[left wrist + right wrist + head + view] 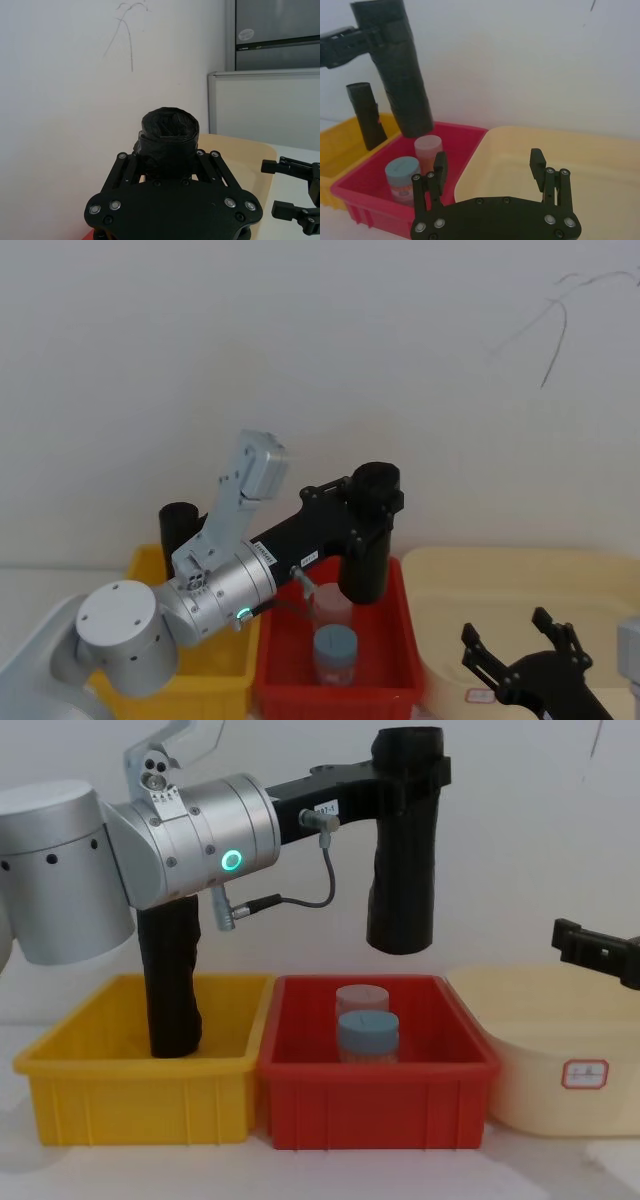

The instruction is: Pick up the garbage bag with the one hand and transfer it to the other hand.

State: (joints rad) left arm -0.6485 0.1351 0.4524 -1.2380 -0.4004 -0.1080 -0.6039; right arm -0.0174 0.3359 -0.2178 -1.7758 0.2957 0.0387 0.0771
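The left gripper [410, 765] has its fingers clamped round the top of the garbage bag [403, 890], holding it roughly upright in the air above the red bin [380, 1105] and its two jars [367, 1020]. Off to the right, the right gripper [489, 161] hangs low over the cream tub [560, 1020], fingers spread wide and empty

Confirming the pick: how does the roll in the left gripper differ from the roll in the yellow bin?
The garbage bag hangs in the air over the red bin; the other roll stands in the yellow bin. The left gripper clamps the garbage bag near its top; nothing holds the other roll. Both are black upright cylinders.
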